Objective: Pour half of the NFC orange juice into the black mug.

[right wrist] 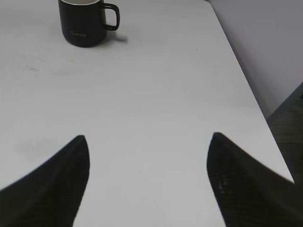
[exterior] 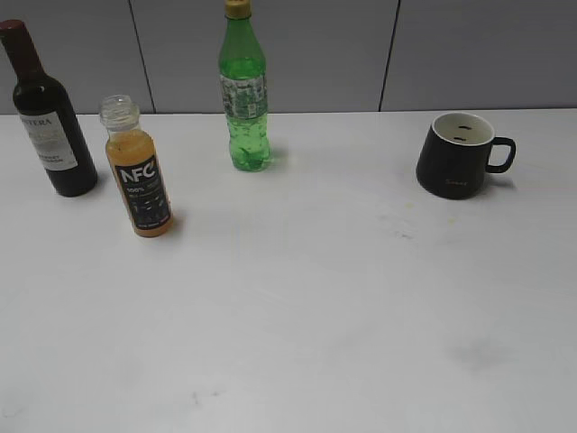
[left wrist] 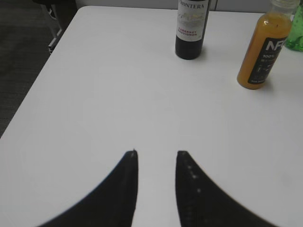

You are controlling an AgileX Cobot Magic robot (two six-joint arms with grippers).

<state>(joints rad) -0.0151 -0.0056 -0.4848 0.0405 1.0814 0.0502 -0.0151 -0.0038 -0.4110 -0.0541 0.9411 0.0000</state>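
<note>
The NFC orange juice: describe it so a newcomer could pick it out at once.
On the white table, three bottles stand along the far left. The NFC orange juice is the shortest, nearest the camera, between the dark wine bottle and green soda bottle. Only it is uncapped, orange, black-labelled.

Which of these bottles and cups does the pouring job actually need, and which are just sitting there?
Needed:
- NFC orange juice, cap off
- black mug

Just sitting there:
- wine bottle
- green soda bottle

Landmark: your tall green plastic soda bottle (exterior: 244,95).
Left-front: small clear NFC orange juice bottle (exterior: 137,169).
Far left: dark glass wine bottle (exterior: 50,117).
Right: squat black mug (exterior: 456,155).
</note>
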